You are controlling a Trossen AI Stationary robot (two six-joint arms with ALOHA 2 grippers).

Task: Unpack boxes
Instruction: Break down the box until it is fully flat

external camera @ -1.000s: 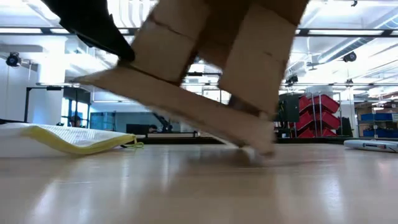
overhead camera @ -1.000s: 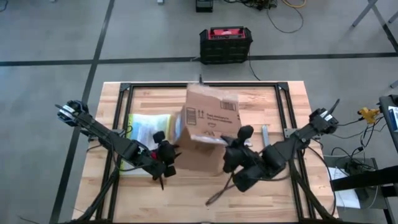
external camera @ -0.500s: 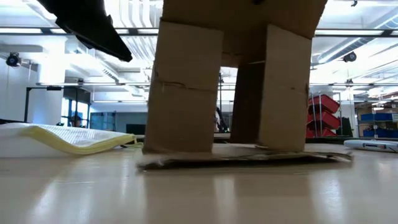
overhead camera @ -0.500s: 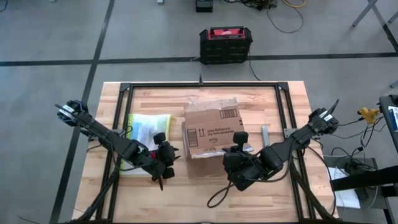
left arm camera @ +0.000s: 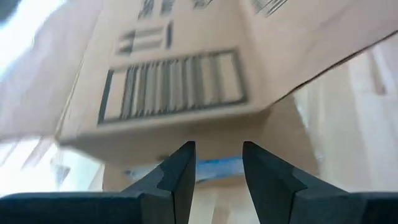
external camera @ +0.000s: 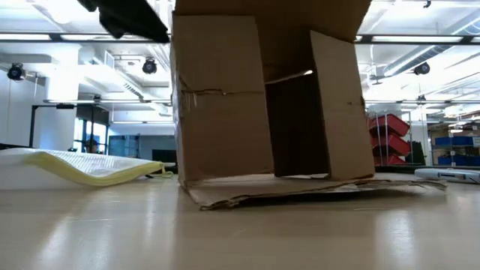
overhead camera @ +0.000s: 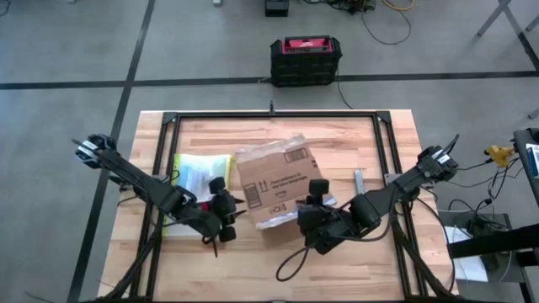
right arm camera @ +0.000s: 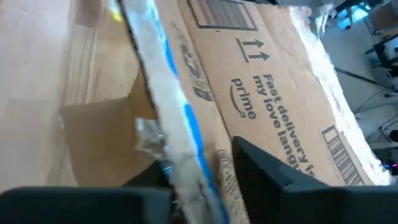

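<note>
The box (overhead camera: 271, 187) stands between my parted left end effector (overhead camera: 229, 217) and my right end effector (overhead camera: 315, 204), whose state I cannot tell.

The brown corrugated cardboard box (overhead camera: 274, 187) stands mid-table, turned askew, printed side with black arrows and text facing up. 2 flaps hang to the tabletop, apparently open underneath; blue-edged tape runs along 1 edge.

Brown corrugated cardboard box (overhead camera: 274, 181) between our two grippers

We see it skewed on the pale wooden table (overhead camera: 370, 261), our left gripper (overhead camera: 229, 212) just beside its left edge, our right gripper (overhead camera: 313, 195) at its lower right corner, and a clear yellow-edged plastic pouch (overhead camera: 200, 172) lying to its left.
</note>
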